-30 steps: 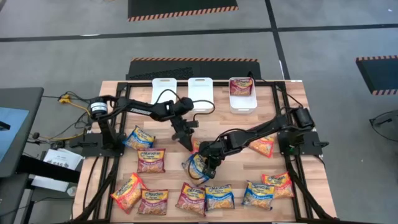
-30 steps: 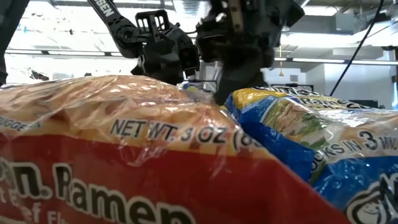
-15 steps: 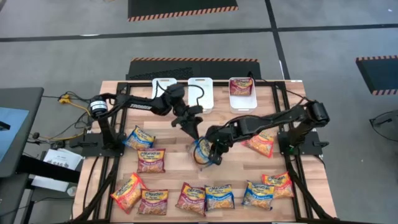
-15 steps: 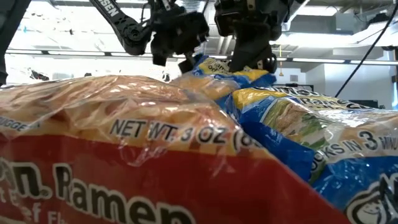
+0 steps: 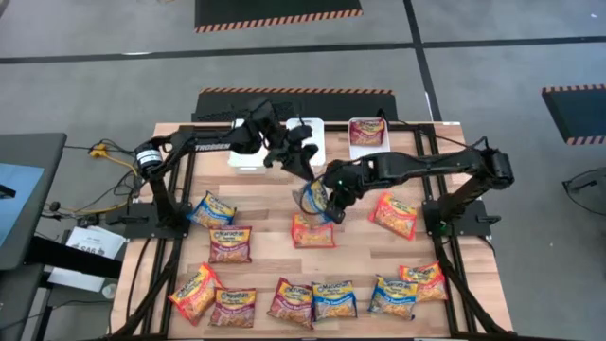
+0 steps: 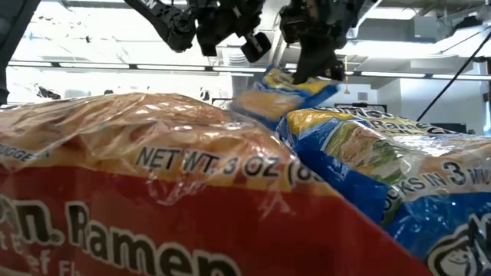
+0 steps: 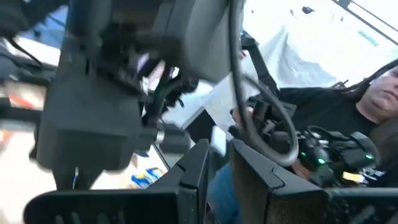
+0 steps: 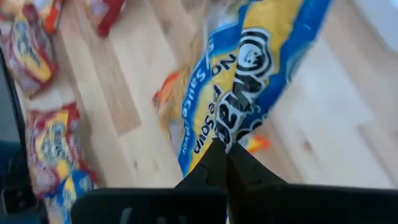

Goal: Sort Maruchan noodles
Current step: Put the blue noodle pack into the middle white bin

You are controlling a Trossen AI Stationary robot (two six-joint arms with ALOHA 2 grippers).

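A blue-and-yellow Maruchan noodle packet (image 5: 315, 199) hangs over the middle of the table, with my right gripper (image 5: 331, 194) shut on it. Below it an orange packet (image 5: 312, 230) lies flat on the wood. My left gripper (image 5: 305, 170) hovers level beside the held packet, just in front of the middle white bin (image 5: 306, 140). A narrow gap shows between its fingers (image 7: 219, 168), with nothing in it. Several more packets lie flat on the table, such as an orange one (image 5: 395, 214) and a blue one (image 5: 333, 299). My right gripper pinches one edge of the blue-and-yellow packet (image 8: 231, 142) between its two shut fingers. The fingers slant down from the table's right side. The packet (image 6: 284, 92) hangs tilted below the fingers, lifted clear of the table and the other packets.
Three white bins stand along the far edge: the left one (image 5: 248, 142), the middle one, and the right one (image 5: 367, 152), which holds a dark red packet (image 5: 367, 131). Packets line the near edge (image 5: 234, 306). A person (image 7: 348, 112) is near the table.
My right gripper has risen and gone toward the far edge, lifting the blue-and-yellow packet clear of the table and uncovering the orange packet beneath. My left gripper has risen, rolled, and moved toward the white bins.
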